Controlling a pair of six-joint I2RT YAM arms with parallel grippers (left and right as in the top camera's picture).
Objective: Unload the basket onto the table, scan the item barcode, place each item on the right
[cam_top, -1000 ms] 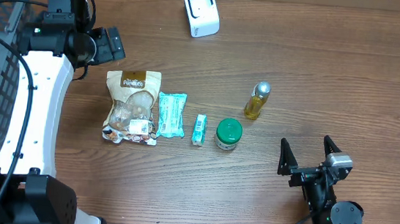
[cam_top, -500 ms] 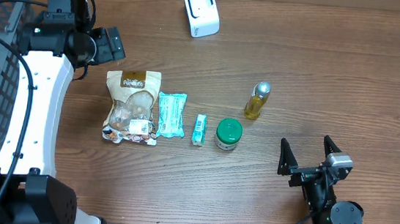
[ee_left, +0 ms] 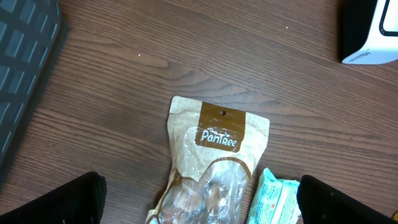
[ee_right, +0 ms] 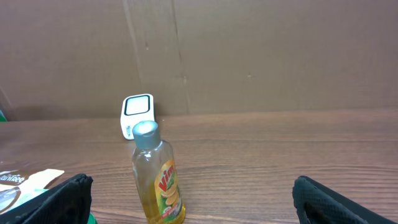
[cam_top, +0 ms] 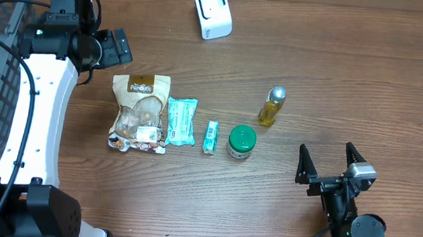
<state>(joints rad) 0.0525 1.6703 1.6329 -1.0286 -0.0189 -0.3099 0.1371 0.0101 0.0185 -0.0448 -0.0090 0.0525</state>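
From above: my left hand (cam_top: 115,48) hangs spread at the top edge of the brown snack pouch (cam_top: 140,112). My right hand (cam_top: 326,159) is spread and empty near the yellow plastic bottle (cam_top: 272,107). The white boxy scanner (cam_top: 212,11) stands far back. Left wrist: the pouch sits centred between my fingers (ee_left: 68,199), so it is likely the first pick. Right wrist: the bottle stands upright.

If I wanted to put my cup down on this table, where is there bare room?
Widest bare wood lies right of the scanner, beyond the bottle. Another patch lies in front of the row, between the jar and the right tool. Crowded: bag, packet, box and jar sit close together.
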